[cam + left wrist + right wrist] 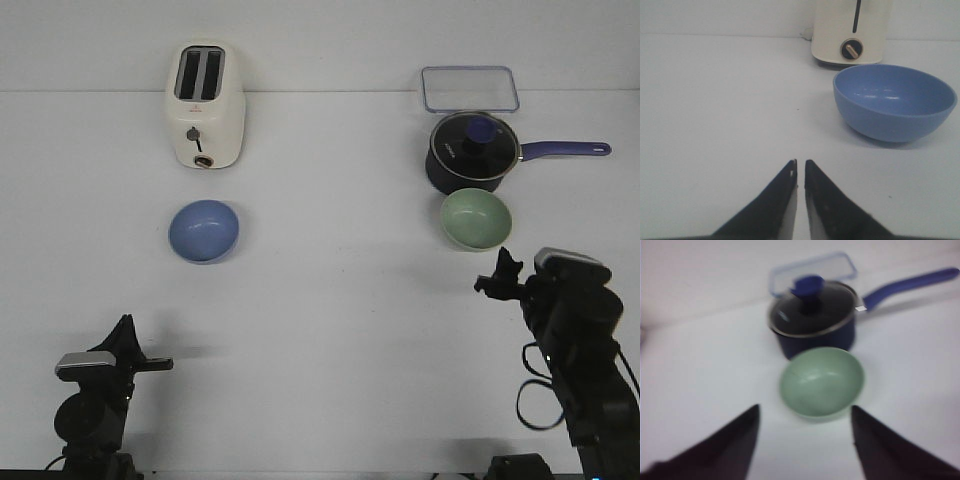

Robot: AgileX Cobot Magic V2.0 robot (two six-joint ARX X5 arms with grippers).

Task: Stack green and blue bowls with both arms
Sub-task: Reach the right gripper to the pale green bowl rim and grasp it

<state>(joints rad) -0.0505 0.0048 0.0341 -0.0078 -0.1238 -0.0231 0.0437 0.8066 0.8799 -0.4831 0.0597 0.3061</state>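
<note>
Left claw (800, 167): mine, low over the table (330, 300), well short of the toaster (205, 105); its fingers are pressed nearly together with only a thin slit between the tips, and they hold nothing.
Toaster: cream, upright at the back of the table, its lever knob facing me; this is my landmark.
Blue bowl (204, 230): on the table just in front of the toaster, upright and empty, apart from it. In my left wrist view the bowl (895, 102) sits ahead of the claw tips and off to one side, not touching them.
Box (470, 88): clear, flat, far to the right of the toaster, at the back.
Pan (472, 152): dark navy with a glass lid and a blue handle, just in front of the box.
Green bowl (477, 218): far right of the toaster, just in front of the pan, upright and empty; whether they touch I cannot tell.
Right claw (805, 425): mine, spread wide and empty, just short of the green bowl (822, 382), which lies ahead of the gap between the tips.
</note>
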